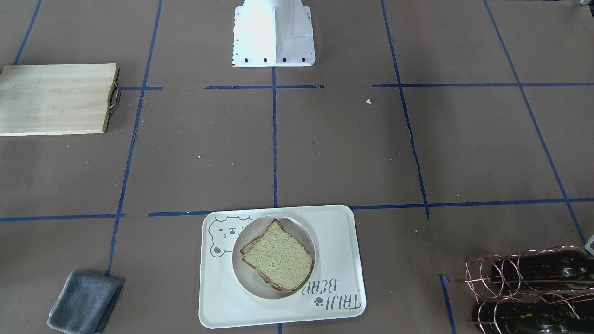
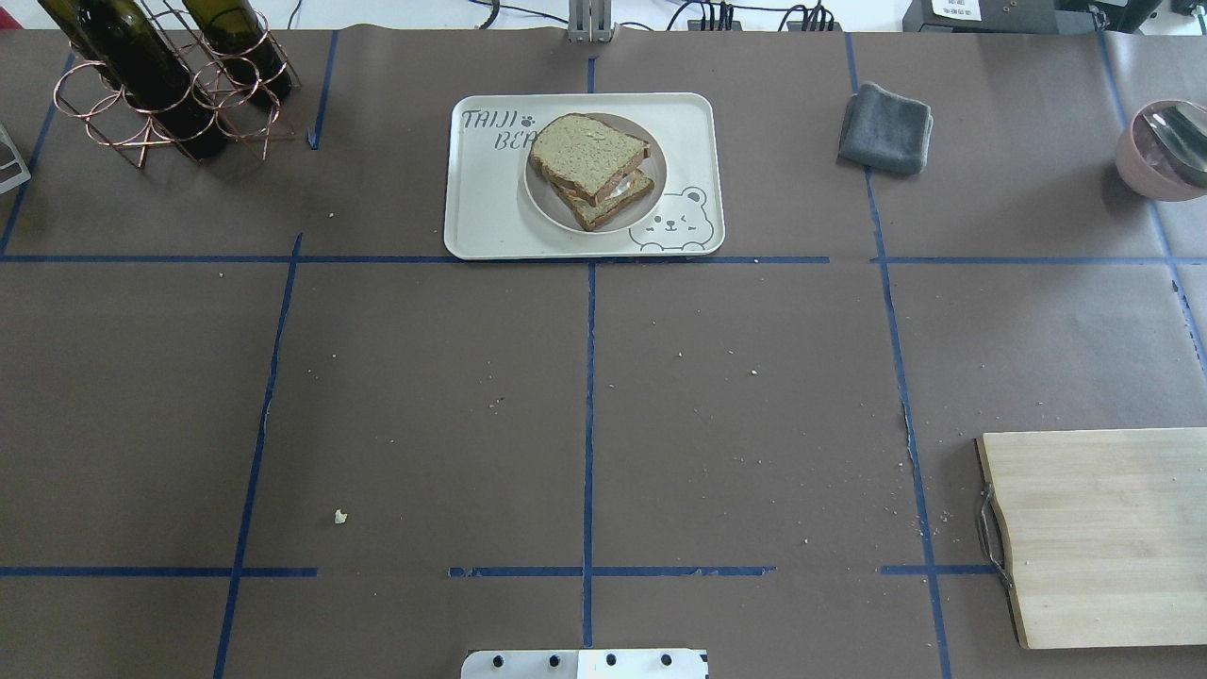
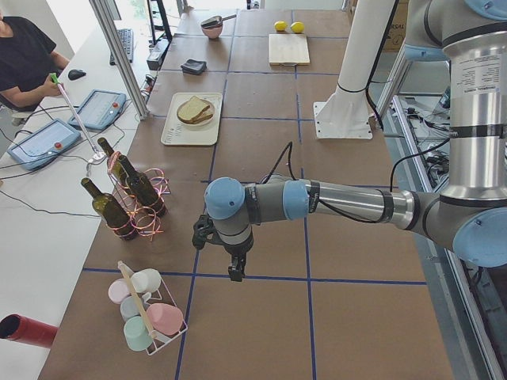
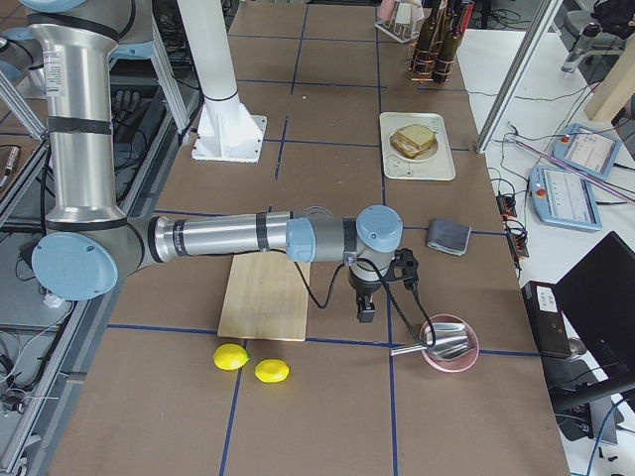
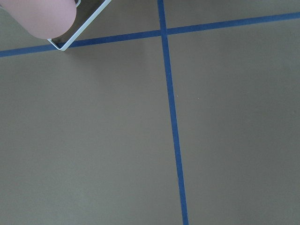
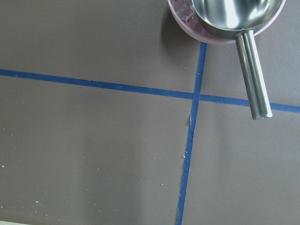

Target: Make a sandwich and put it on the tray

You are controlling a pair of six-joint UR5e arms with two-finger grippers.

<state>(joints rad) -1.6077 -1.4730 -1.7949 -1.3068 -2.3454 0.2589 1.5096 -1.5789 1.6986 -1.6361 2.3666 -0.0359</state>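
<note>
Overhead exterior: found sandwich stacked on round plate inside tray. Saw left pincer and right pincer held well away, likely to leave it undisturbed; could not tell either's spread.

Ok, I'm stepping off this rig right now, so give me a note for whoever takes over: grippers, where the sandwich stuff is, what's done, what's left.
Left gripper: over bare table near the bottle rack; can't tell if it is open or shut.
Right gripper: over the table between the cutting board and the pink bowl; can't tell its state either.
Sandwich: stacked, filling between the slices, on the round plate, which sits on the tray.
Done: sandwich made and on the tray.
Left: seemingly nothing.
</note>
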